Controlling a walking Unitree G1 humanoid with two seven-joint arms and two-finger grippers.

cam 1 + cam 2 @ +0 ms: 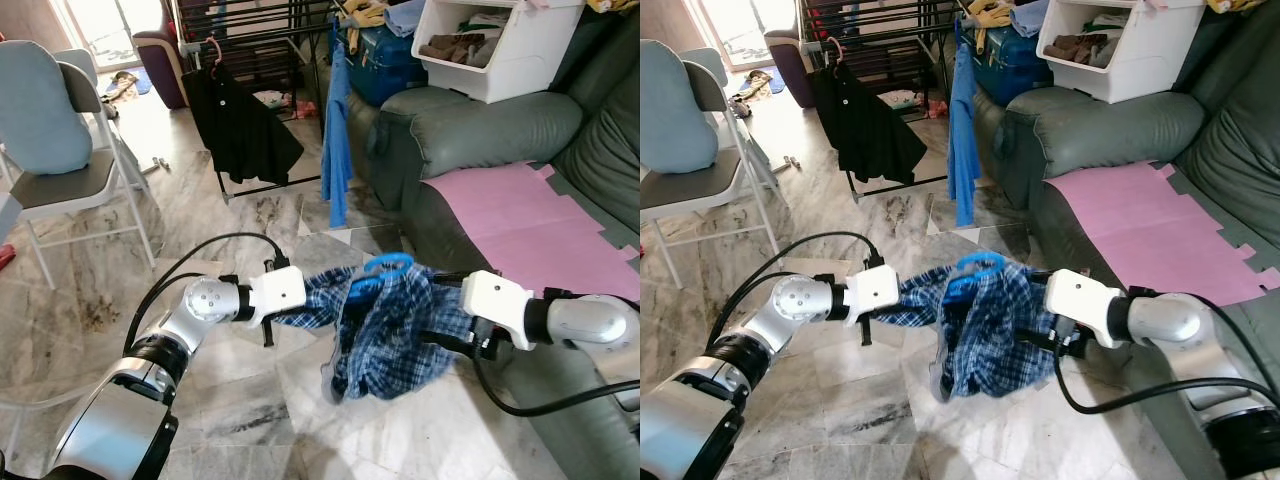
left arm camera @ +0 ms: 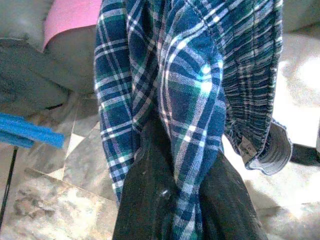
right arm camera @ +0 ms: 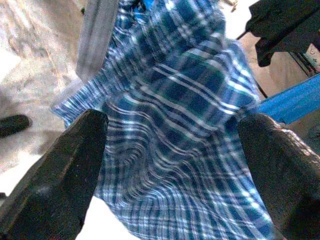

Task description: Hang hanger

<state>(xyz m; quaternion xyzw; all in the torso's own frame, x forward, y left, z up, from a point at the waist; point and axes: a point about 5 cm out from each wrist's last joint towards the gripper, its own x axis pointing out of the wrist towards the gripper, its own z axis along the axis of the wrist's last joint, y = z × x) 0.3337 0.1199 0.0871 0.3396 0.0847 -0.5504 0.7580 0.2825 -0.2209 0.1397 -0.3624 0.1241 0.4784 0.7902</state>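
Carrying step: left gripper (image 2: 185, 200) clamps the plaid shirt (image 1: 390, 330) on its blue hanger (image 1: 385, 266); right gripper (image 3: 170, 165) spread open against it; next, reach the drying rack (image 1: 250, 30).

I saw a shirt (image 1: 385, 335) checked in dark blue, green and white (a fine plaid), on a bright blue hanger (image 1: 385, 266). My arms were silver, each claw's fingers (image 3: 55, 175) black. The sofa (image 1: 480, 130) was grey-green under a pink mat (image 1: 520, 215); the floor (image 1: 90, 280) was veined grey marble. A black garment (image 1: 240, 130) and a blue one (image 1: 336, 140) hung behind.
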